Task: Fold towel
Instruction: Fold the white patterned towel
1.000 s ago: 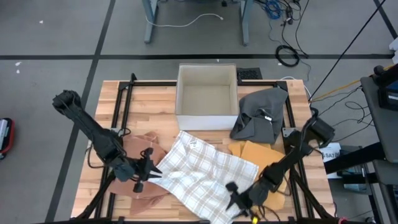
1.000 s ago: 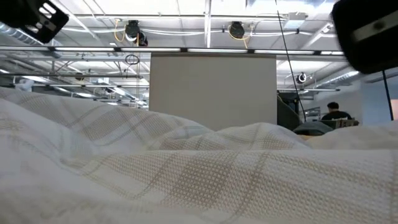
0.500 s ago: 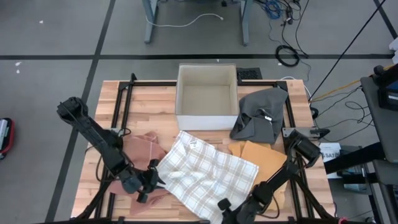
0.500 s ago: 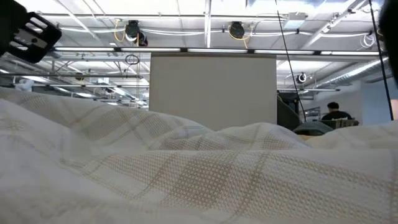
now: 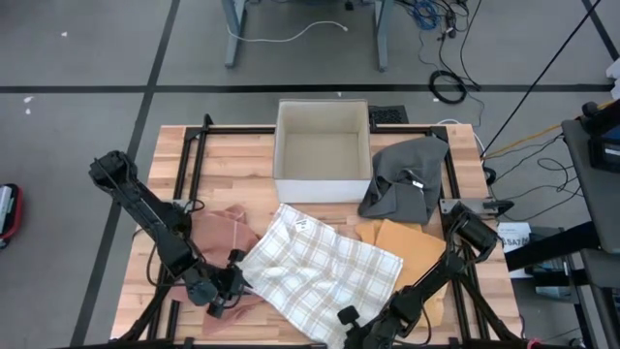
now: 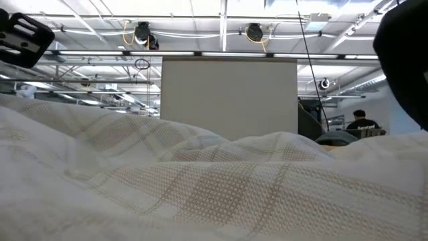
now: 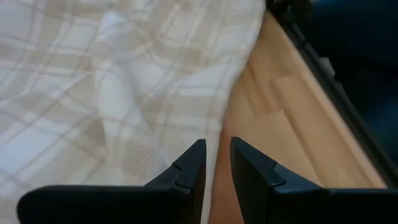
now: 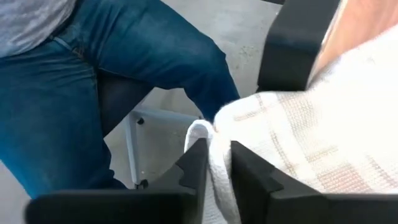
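Towel: the white checked towel (image 5: 320,271) lies spread and a little wrinkled on the front middle of the wooden table (image 5: 242,165), in front of the white box (image 5: 323,152).
Left gripper: the left gripper (image 5: 231,294) is low at the towel's left edge; in the left wrist view its 2 fingers (image 7: 186,171) stand narrow, with the towel's edge between them.
Right gripper: the right gripper (image 5: 347,320) is at the towel's front corner, at the table's front edge; its fingers (image 8: 194,163) are narrow and pinch a fold of the towel.
Other cloths: a pink cloth (image 5: 218,228) lies left of the towel, a mustard cloth (image 5: 407,242) right of it, a grey cloth (image 5: 407,179) beside the box.
Beyond the table: a person in blue jeans (image 8: 93,81) shows in the right wrist view.
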Controlling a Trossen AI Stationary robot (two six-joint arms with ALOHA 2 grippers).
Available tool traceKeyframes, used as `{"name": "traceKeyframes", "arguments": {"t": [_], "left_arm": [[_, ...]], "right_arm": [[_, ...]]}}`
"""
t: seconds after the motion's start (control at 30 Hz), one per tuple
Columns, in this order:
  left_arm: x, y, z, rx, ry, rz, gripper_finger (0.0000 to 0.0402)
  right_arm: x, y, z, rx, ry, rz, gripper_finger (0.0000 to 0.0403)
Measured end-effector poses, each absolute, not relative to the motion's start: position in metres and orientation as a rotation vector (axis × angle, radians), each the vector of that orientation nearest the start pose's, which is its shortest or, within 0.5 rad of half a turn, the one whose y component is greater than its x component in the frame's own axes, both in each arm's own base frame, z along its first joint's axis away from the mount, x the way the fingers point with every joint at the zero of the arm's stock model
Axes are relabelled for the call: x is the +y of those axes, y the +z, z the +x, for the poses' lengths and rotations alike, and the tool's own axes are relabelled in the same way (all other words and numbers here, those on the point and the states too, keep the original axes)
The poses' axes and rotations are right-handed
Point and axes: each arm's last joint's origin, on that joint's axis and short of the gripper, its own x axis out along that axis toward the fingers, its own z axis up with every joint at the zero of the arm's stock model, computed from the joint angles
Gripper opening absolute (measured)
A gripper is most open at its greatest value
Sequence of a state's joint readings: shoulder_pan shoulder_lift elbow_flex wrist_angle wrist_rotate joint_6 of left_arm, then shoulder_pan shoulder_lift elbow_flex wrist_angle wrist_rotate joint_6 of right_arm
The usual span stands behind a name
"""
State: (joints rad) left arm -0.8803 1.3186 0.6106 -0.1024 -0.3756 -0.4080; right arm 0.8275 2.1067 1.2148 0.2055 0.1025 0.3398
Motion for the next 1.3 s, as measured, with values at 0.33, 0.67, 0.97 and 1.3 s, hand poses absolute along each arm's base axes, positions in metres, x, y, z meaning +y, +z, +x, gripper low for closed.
{"name": "traceKeyframes", "arguments": {"t": [0.33,0.67,0.97,1.3], "left_arm": [[-0.179,0.175,0.162,0.755,-0.326,0.180,0.0078],[-0.178,0.184,0.163,0.827,-0.277,0.244,0.0132],[-0.188,0.194,0.148,0.928,-0.341,0.279,0.0167],[-0.191,0.189,0.132,1.061,-0.357,0.377,0.0186]], "right_arm": [[0.321,0.117,0.285,0.729,0.597,-0.032,0.0003],[0.315,0.137,0.265,0.821,0.487,-0.095,0.0001],[0.315,0.160,0.251,0.797,0.427,-0.107,0.0000],[0.314,0.159,0.251,0.813,0.412,-0.088,0.0000]]}}
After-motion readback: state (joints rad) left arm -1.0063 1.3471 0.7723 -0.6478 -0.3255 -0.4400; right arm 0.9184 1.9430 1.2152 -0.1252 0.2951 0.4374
